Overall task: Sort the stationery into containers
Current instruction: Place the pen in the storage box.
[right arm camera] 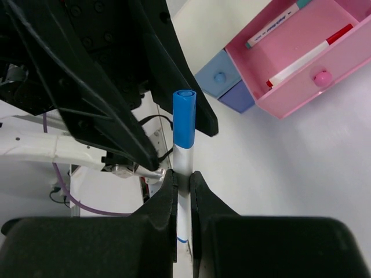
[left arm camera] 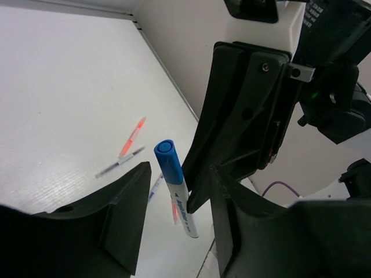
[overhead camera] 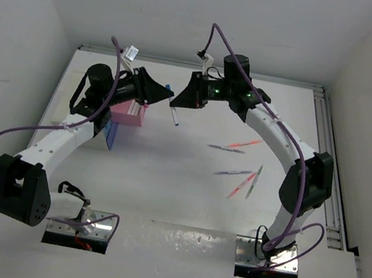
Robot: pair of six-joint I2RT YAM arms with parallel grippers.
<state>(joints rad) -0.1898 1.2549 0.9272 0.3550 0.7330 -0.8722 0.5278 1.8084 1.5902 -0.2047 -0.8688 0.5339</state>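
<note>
Two grippers facing just right of pink box [right arm camera: 353, 58]: right gripper [right arm camera: 184, 176] clamping blue-capped marker [right arm camera: 184, 116] off table; left gripper [left arm camera: 179, 174] standing open, fingers either side of marker; two pens [right arm camera: 310, 55] lying in box

Open drawer-box [overhead camera: 130, 113] on table [overhead camera: 176, 195], two markers [right arm camera: 310, 55] side by side inside it; second drawer-box [overhead camera: 110, 134] just before it; capped marker [overhead camera: 174, 115] aloft just right of it; loose pens [overhead camera: 242, 170] scattered on table well to its right.
</note>
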